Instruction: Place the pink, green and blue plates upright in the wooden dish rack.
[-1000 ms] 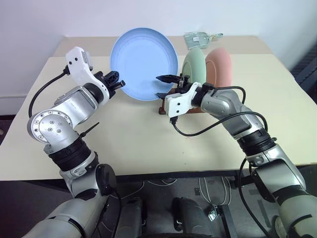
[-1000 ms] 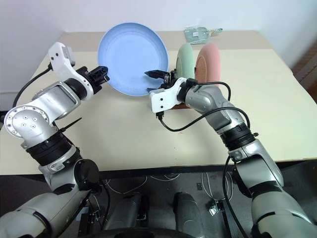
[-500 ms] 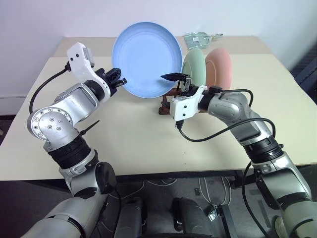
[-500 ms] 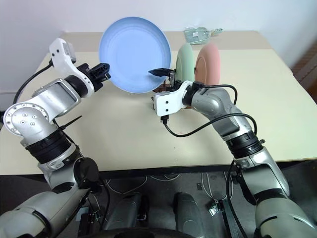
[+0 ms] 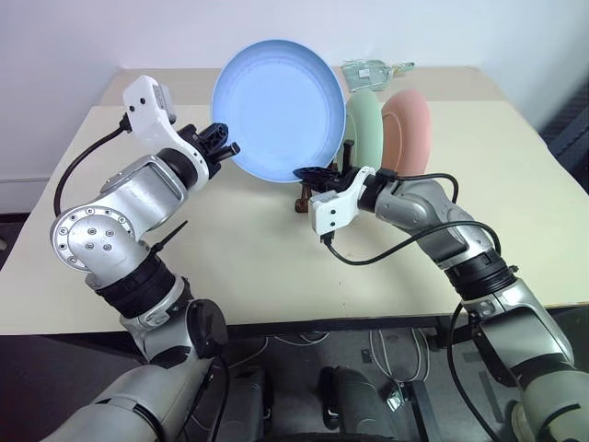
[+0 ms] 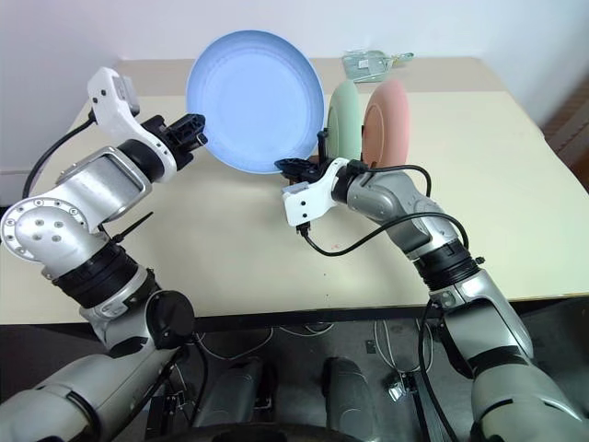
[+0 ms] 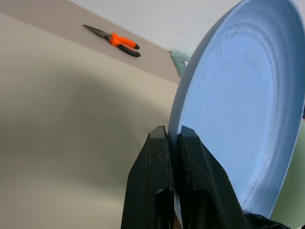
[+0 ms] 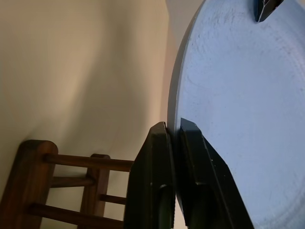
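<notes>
The blue plate [image 5: 279,110] hangs on edge above the table, its face toward me. My left gripper [image 5: 224,149] is shut on its left rim, the fingers [image 7: 159,157] pinching that edge. My right gripper [image 5: 306,172] is shut on the lower rim, its fingers [image 8: 157,152] clamped either side. Just right of the blue plate, the green plate [image 5: 366,129] and the pink plate [image 5: 410,129] stand upright in the wooden dish rack [image 8: 45,160]. The rack's near end [image 5: 302,201] pokes out under my right wrist.
The beige table [image 5: 230,258] spreads wide in front of and to the left of the rack. A clear plastic packet [image 5: 373,70] lies at the far edge behind the plates. Orange-handled pliers [image 7: 114,39] lie on the far part of the table.
My right gripper, open around the blue plate's lower right edge earlier, has shut on the plate's lower rim. The plate now stands a little more upright and closer to the rack.
</notes>
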Tool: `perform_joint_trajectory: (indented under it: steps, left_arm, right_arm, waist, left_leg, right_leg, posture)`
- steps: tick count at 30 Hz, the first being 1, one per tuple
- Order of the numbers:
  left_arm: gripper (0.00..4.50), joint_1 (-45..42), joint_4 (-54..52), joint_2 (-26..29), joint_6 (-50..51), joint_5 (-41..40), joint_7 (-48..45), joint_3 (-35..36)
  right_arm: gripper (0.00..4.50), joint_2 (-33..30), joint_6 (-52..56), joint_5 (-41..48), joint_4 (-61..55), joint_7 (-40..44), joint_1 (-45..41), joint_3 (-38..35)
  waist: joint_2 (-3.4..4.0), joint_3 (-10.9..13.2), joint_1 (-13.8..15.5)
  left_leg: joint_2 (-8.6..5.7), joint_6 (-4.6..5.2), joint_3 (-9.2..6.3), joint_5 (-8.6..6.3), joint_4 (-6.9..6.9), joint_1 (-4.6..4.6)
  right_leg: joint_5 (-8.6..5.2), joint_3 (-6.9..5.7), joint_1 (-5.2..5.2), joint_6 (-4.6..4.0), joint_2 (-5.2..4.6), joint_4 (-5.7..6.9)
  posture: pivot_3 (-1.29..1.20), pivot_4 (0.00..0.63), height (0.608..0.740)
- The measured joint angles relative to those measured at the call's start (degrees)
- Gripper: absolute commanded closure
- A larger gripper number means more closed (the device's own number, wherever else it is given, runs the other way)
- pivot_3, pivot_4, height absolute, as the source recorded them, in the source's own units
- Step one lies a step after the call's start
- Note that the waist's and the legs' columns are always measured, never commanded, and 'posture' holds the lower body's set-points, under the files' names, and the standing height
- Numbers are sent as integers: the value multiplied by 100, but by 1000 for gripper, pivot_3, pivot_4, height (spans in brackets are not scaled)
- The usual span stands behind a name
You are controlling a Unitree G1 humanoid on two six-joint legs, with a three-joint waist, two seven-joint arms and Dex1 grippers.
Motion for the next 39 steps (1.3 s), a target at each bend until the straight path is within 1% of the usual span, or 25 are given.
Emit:
perform_joint_trajectory:
  steps: [2,3,5,7,9,10,11,12,14,16,18,19,20,22,23,25,28,33,39]
  left_arm:
    - [3526,-72,95,-94,-210,-88,19,148]
    - [3104,-136,152,-90,-389,-91,36,191]
    - [2159,-332,477,201,-1228,164,102,254]
    - [2159,-436,962,944,-2218,698,169,401]
    - [2159,-197,1341,1815,-3026,1275,9,445]
    - [2159,55,1442,2139,-3289,1535,-151,367]
    - [2159,462,1499,2510,-3523,1838,-395,70]
    - [2159,822,1554,2716,-3690,2076,-657,-267]
    - [2159,1450,1581,2771,-3977,2296,-1231,-807]
    - [2159,2092,1514,2729,-4302,2406,-1869,-1439]
    - [2159,2959,1112,2778,-4881,2607,-2722,-2338]
    - [2159,3316,892,2782,-5171,2701,-3109,-2801]
    - [2159,3583,720,2780,-5421,2781,-3402,-3110]
    - [2159,3960,446,2658,-5642,2692,-3892,-3464]
    - [2159,4085,332,2563,-5671,2583,-4082,-3535]
    - [2159,4281,142,2502,-5700,2436,-4352,-3667]
    - [2159,4435,-84,2438,-5666,2284,-4634,-3781]
    - [2159,4459,-199,2438,-5554,2253,-4761,-3823]
    - [2159,4501,-200,2440,-5485,2279,-4750,-3820]
  right_arm:
    - [4500,12,-37,-6,-6,-50,-4,-4]
    - [4500,33,-49,-4,-26,-70,-5,-3]
    - [4500,75,-51,3,-51,-99,-71,-4]
    - [4500,118,-49,150,-136,-107,-100,-90]
    - [4500,176,5,526,-202,-41,-104,-258]
    - [4500,251,85,766,-257,21,-106,-350]
    - [4500,389,237,1134,-359,122,-107,-485]
    - [4500,529,430,1526,-493,232,-108,-625]
    - [4500,877,990,2455,-933,527,-115,-786]
    - [4500,1194,1868,3463,-1462,770,-119,-947]
    - [4500,1449,3375,4873,-2036,803,-123,-1342]
    - [4500,1513,4084,5526,-2229,715,-131,-1600]
    - [4500,1585,4670,6043,-2346,565,-141,-1837]
    - [4500,1790,5688,6917,-2396,68,-186,-2292]
    - [4500,1842,6080,7215,-2397,-175,-194,-2464]
    - [4500,1835,6618,7544,-2382,-468,-193,-2669]
    - [4500,1853,7135,7954,-2339,-770,-192,-2933]
    - [4500,1878,7494,8245,-2099,-937,-199,-3098]
    - [4500,1900,7867,8450,-1456,-1091,-403,-3196]
  waist:
    - [-2,1,0]
    - [-3,2,-3]
    - [-3,2,-18]
    - [-1,3,-77]
    - [-1,3,-111]
    - [-1,3,-103]
    - [-1,3,-92]
    - [0,3,-60]
    - [-5,0,22]
    - [-6,0,58]
    - [-8,-1,65]
    - [-7,-1,67]
    - [-7,-1,59]
    - [-3,-3,-5]
    - [-3,-3,-28]
    - [1,-4,-43]
    - [12,-3,-62]
    - [15,-2,-47]
    - [14,-2,-26]
  left_leg:
    - [1,0,0,0,1,0]
    - [1,-1,0,1,1,0]
    - [2,-5,2,3,-1,2]
    - [4,-12,11,7,-24,25]
    - [5,-17,14,9,-47,42]
    - [4,-18,15,10,-54,44]
    - [4,-18,16,10,-58,46]
    - [2,-18,17,10,-60,47]
    - [-1,-15,7,9,-53,47]
    - [-2,-5,1,1,-34,44]
    - [-3,3,1,-10,-31,43]
    - [-7,-3,2,-19,-33,42]
    - [-7,-7,3,-24,-36,40]
    - [-8,7,6,-32,-57,40]
    - [-8,11,10,-34,-72,41]
    - [-8,18,16,-16,-95,41]
    - [0,11,21,-7,-115,39]
    - [2,16,24,-5,-103,37]
    - [2,23,24,-8,-96,36]
  right_leg:
    - [0,0,0,0,0,0]
    - [0,0,0,0,1,-1]
    - [0,-1,-2,0,6,0]
    - [0,11,-3,-1,18,1]
    - [-1,12,-2,-2,25,0]
    - [-1,11,-2,-2,23,0]
    - [-1,10,0,-2,21,0]
    - [-1,10,3,-2,17,1]
    - [-1,0,14,-2,-4,-3]
    - [0,0,23,-3,-17,-4]
    - [3,0,22,-12,-35,-6]
    - [3,-2,18,-15,-44,-6]
    - [-3,-3,13,-30,-47,-9]
    - [-3,-3,1,-37,-52,-9]
    - [-2,-2,-8,-40,-52,-10]
    - [0,-3,-28,-39,-53,-2]
    - [-9,-4,-49,-55,-45,10]
    - [-9,-5,-43,-55,-40,12]
    - [-9,-7,-37,-55,-36,11]
  posture:
    - [0,150,740]
    - [0,150,740]
    - [0,150,740]
    - [0,150,740]
    - [0,150,740]
    - [0,150,740]
    - [0,150,740]
    - [0,150,740]
    - [0,150,740]
    - [0,150,740]
    - [0,150,740]
    - [0,150,740]
    - [0,150,740]
    - [0,150,740]
    - [0,150,740]
    - [0,150,740]
    - [0,150,740]
    - [0,150,740]
    - [0,150,740]
